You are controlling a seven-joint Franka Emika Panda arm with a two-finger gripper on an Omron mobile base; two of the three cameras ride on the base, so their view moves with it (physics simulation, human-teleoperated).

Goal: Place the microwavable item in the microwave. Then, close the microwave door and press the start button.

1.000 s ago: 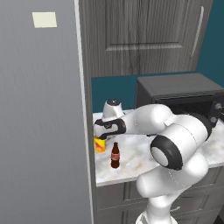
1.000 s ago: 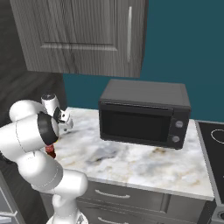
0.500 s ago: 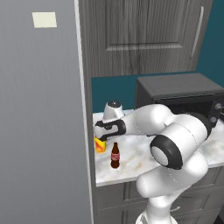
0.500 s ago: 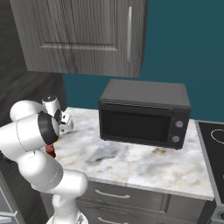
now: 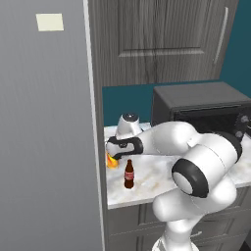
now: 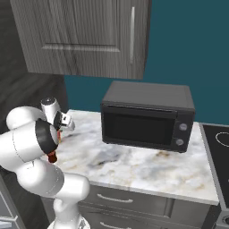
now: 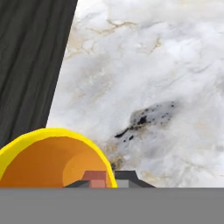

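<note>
Marble counter [image 7: 166, 65]; tool [image 7: 105, 178] clamping yellow cup [image 7: 48, 159] rim.

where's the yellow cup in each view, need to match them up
Left base view: yellow cup at the counter's left end, just behind the cola bottle, partly hidden by the claw.
Right base view: just a sliver visible below the gripper; the arm blocks the rest.
Hand view: bottom left, seen into its open mouth.
Shared landmark: marble countertop.
</note>
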